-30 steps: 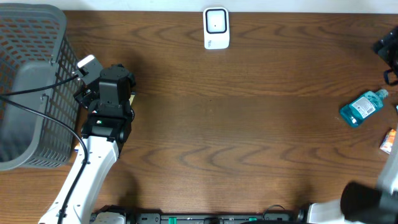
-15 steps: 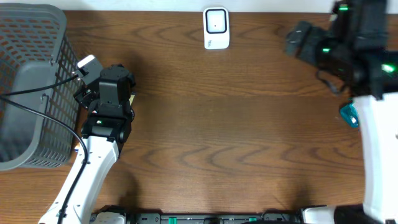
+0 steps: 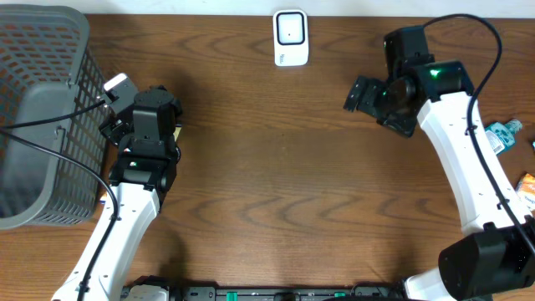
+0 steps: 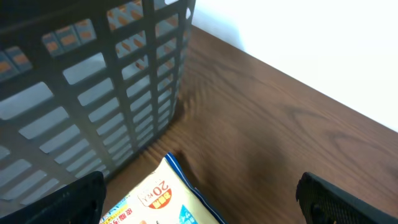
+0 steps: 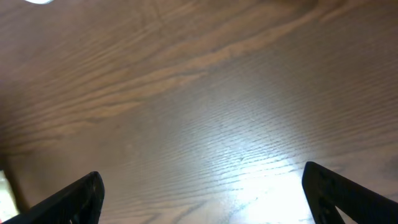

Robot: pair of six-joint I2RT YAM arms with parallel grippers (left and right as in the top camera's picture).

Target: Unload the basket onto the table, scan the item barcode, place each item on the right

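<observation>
Overhead: left arm extended up-table beside basket, wrist pitched down. Left gripper spread wide, nothing gripped; packet seen below, between fingertips, against basket wall. Right arm reached inward from right edge. Right gripper wide open, empty, over bare table below scanner.

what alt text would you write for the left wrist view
A packet with a blue edge lies on the brown wooden table beside a grey lattice basket, under the open left hand, its dark fingertips in the bottom corners.
</observation>
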